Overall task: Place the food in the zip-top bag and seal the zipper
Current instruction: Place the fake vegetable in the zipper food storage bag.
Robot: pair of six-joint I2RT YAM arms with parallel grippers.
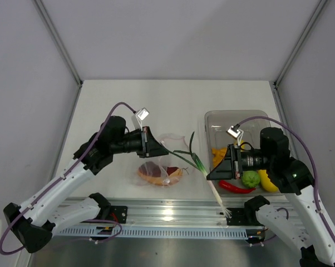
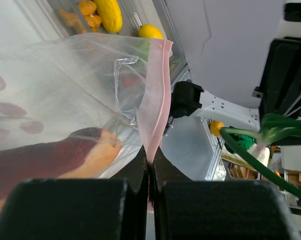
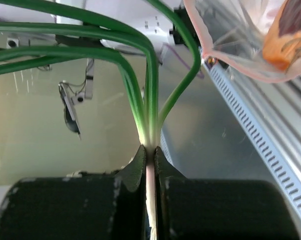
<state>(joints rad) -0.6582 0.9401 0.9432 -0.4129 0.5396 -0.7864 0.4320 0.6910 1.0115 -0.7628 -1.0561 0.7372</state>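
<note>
The zip-top bag (image 1: 168,159) lies mid-table with a reddish-brown curved piece (image 1: 155,172) inside. My left gripper (image 1: 158,147) is shut on the pink zipper (image 2: 155,100) at the bag's mouth, lifting that edge; the jaws (image 2: 149,165) pinch the strip flat. My right gripper (image 1: 211,173) is shut on a green stalk (image 1: 194,158), held at its pale base (image 3: 150,150), with its leaves reaching toward the bag's mouth (image 3: 225,55). The stalk's white end (image 1: 220,203) hangs over the front rail. A red chili (image 1: 235,188), green fruit (image 1: 251,178) and yellow fruit (image 1: 267,181) lie under the right arm.
A rigid clear bin (image 1: 228,123) stands at the right, with orange chunks (image 1: 217,153) in it. A metal rail (image 1: 173,210) runs along the table's near edge. Grey walls close in the left, back and right sides.
</note>
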